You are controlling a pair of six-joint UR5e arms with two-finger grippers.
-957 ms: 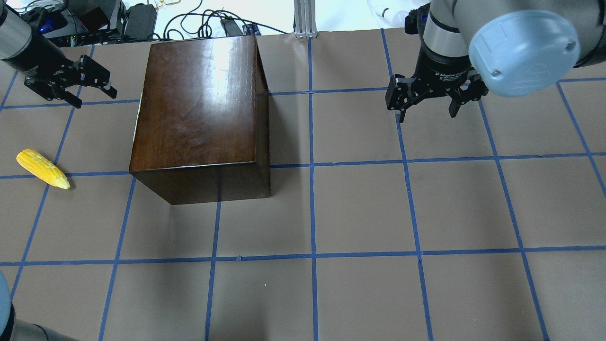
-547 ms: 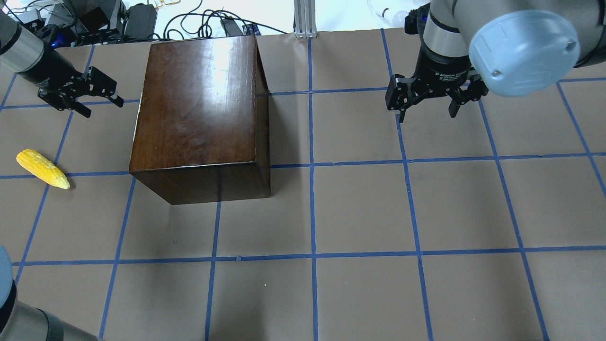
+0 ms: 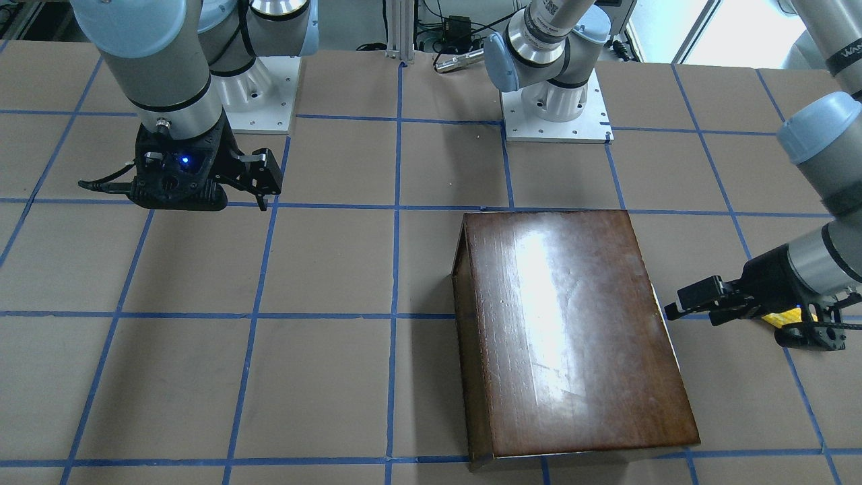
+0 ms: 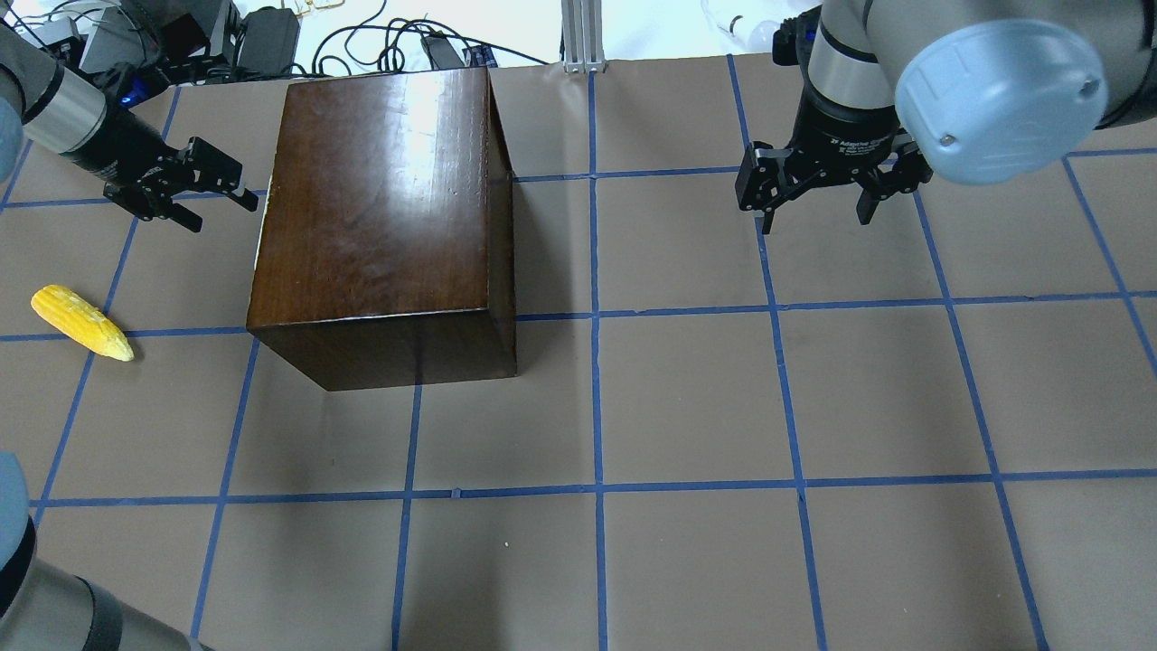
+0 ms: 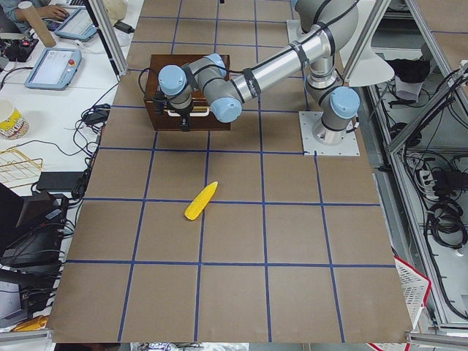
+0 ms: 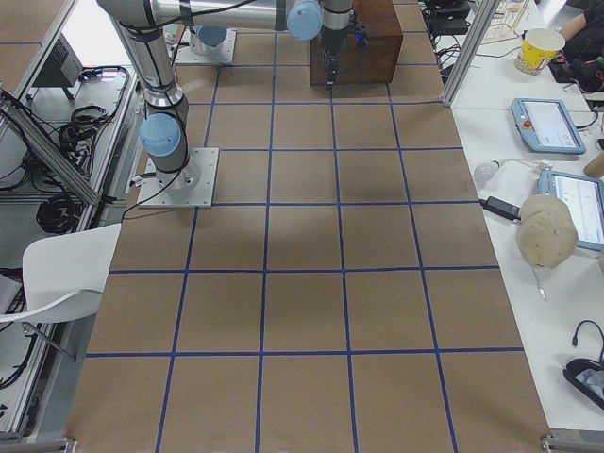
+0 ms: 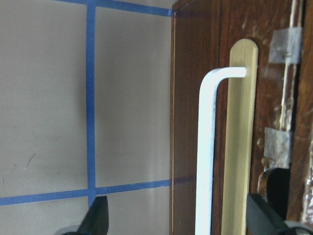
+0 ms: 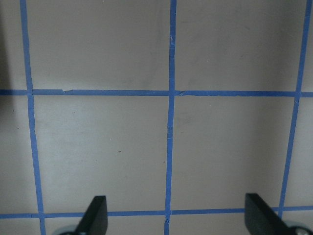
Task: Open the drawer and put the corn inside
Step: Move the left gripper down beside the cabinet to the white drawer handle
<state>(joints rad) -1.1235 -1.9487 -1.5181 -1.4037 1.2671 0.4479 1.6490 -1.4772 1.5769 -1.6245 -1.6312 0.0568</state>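
Observation:
The glossy dark-brown box [image 4: 389,208] stands on the table, left of centre. Its drawer is closed. The dark front panel [image 7: 190,122], with a white bar handle [image 7: 205,156] on a brass plate, shows only in the left view and the left wrist view. My left gripper [image 4: 221,212] is open and empty, close to the box's left face. In the left wrist view [image 7: 178,218] the handle lies between its fingertips, farther ahead. The yellow corn [image 4: 81,323] lies on the table, to the left of the box. My right gripper [image 4: 813,217] is open and empty, above the table at the far right.
Blue tape lines grid the brown table cover [image 4: 687,398]. Cables and electronics [image 4: 226,36] lie beyond the far edge. The right wrist view shows only taped table under the right gripper [image 8: 177,218]. The robot bases [image 3: 555,108] stand on the near side.
My left gripper has moved down, closing on the box's left face. The right arm, the corn and the box have not moved.

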